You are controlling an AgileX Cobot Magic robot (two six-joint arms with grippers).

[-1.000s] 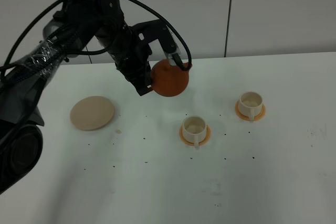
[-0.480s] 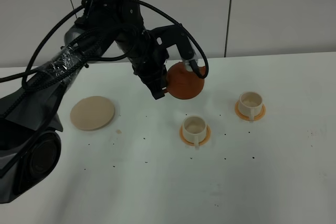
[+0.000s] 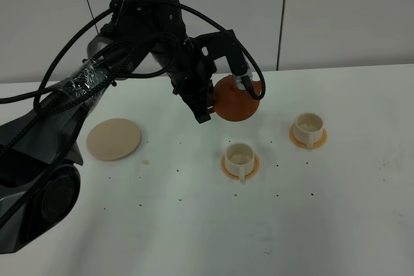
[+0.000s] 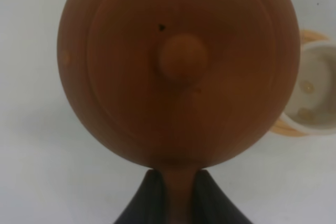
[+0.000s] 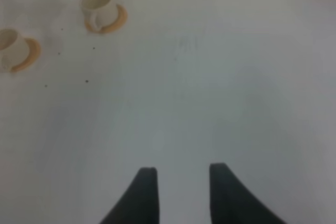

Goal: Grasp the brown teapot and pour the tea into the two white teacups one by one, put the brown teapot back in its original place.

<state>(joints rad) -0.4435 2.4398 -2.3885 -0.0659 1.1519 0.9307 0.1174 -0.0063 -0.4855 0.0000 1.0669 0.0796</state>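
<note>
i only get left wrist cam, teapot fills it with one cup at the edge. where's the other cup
Observer: Exterior high shows two white teacups: one sits on the camera's side of the brown teapot, the other stands further right, apart from it.
Operator: is the plate free for putting it back
Observer: The cream plate lies on the left of the table with nothing on it, well apart from both cups.
Operator: what's the right arm doing
Observer: The right gripper is open and holds nothing, with only bare table under it.
</note>
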